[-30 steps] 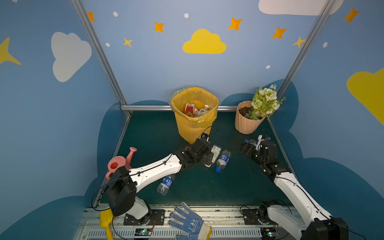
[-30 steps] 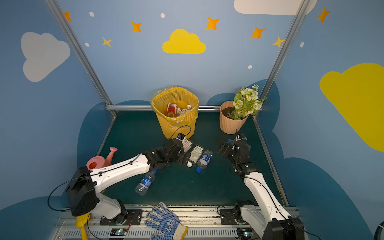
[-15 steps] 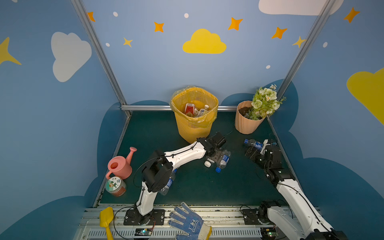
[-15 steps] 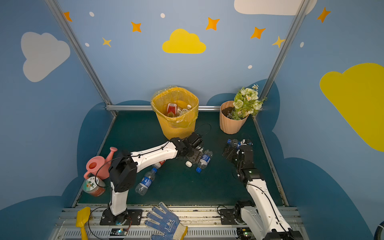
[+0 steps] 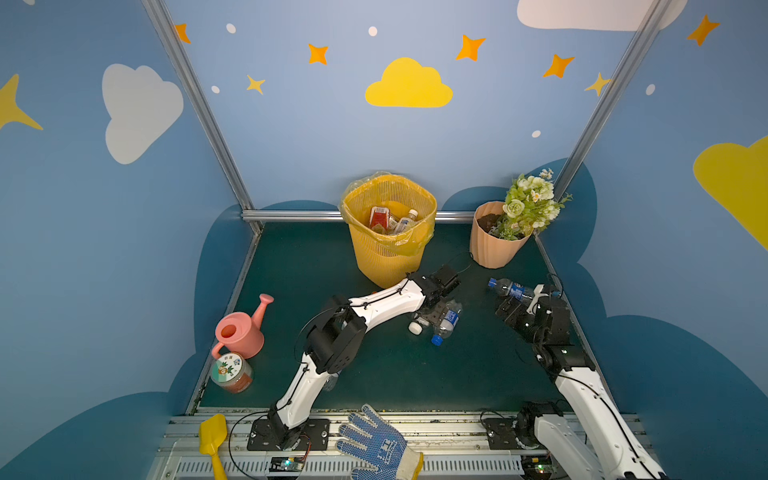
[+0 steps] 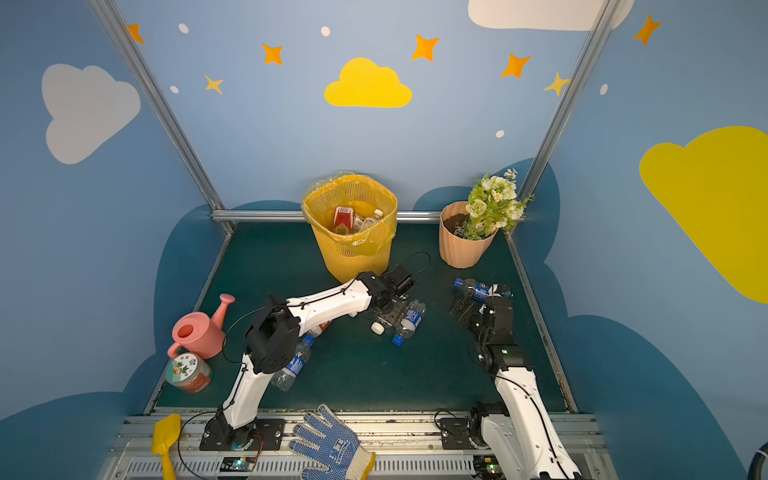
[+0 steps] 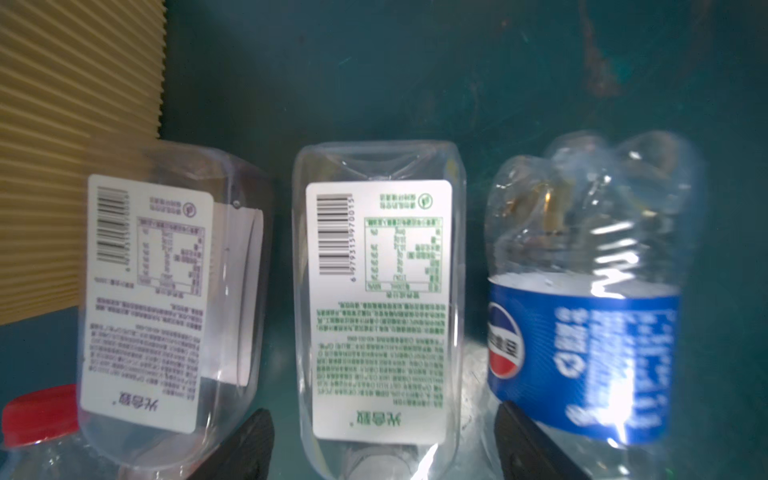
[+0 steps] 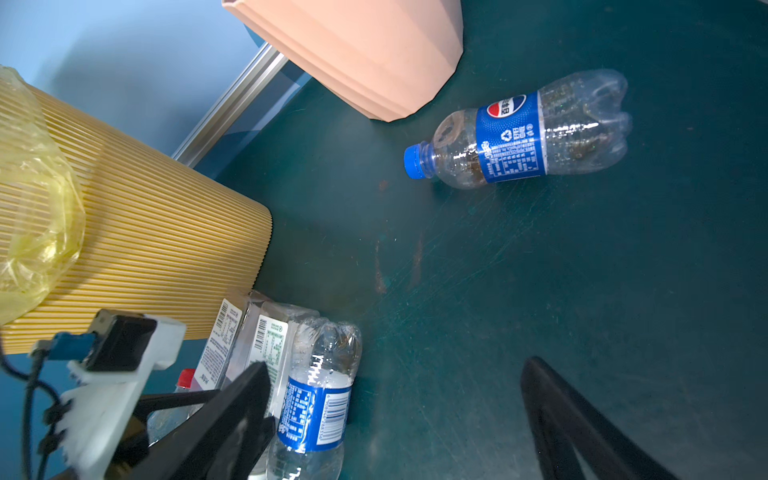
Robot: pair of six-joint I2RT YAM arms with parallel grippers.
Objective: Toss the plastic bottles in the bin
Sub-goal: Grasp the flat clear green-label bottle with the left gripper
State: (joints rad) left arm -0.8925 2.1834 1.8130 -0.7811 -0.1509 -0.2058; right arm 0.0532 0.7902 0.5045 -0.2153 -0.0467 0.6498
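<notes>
The yellow bin [image 5: 388, 232] [image 6: 351, 232] stands at the back with several plastic bottles [image 5: 395, 220] inside. Just in front of it, bottles lie side by side. My left gripper [image 5: 434, 316] [image 7: 380, 415] is down over them, open, its fingers on either side of the middle white-labelled bottle [image 7: 380, 307] with gaps on both sides. A second white-labelled bottle [image 7: 166, 291] and a blue-labelled one [image 7: 582, 324] [image 5: 446, 322] flank it. My right gripper [image 5: 509, 311] [image 8: 395, 419] hangs open and empty near another blue-labelled bottle [image 8: 519, 133] [image 5: 513, 289].
A peach flower pot [image 5: 494, 241] stands at the back right. A pink watering can [image 5: 241, 332] and a round jar [image 5: 230, 372] sit at the left edge. One more bottle [image 6: 293, 365] lies under the left arm. A glove [image 5: 378, 444] and a yellow shovel [image 5: 212, 436] rest on the front rail.
My left arm has reached further right and come down over the bottles in front of the bin, its jaws narrowing round the middle one. The right gripper has drawn back slightly.
</notes>
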